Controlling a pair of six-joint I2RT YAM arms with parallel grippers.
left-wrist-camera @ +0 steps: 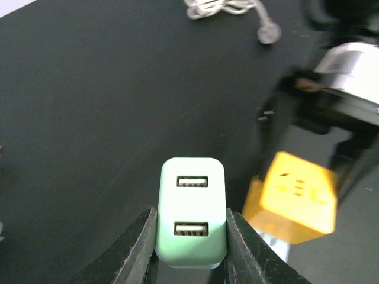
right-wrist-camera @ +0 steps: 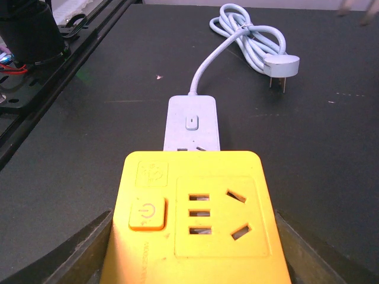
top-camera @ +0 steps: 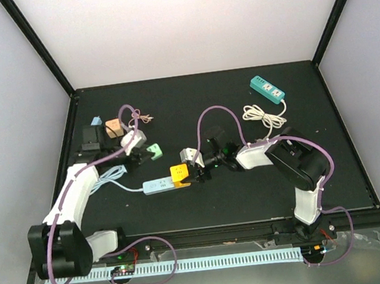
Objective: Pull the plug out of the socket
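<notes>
My left gripper (top-camera: 146,152) is shut on a mint-green USB charger plug (top-camera: 153,150), its two USB ports facing the left wrist camera (left-wrist-camera: 192,216); the fingers (left-wrist-camera: 139,248) press both its sides. It is apart from the pale blue power strip (top-camera: 155,186), up and left of it. A yellow socket adapter cube (top-camera: 180,174) sits on the strip's right end. My right gripper (top-camera: 192,169) grips the cube (right-wrist-camera: 195,219) from both sides, with the strip (right-wrist-camera: 192,121) beyond it.
A teal power strip (top-camera: 267,89) and its coiled white cord (top-camera: 263,116) lie at the back right. An orange block (top-camera: 113,128) and a small blue block (top-camera: 95,121) sit at the back left. The pale strip's coiled cord (right-wrist-camera: 249,38) lies left of it.
</notes>
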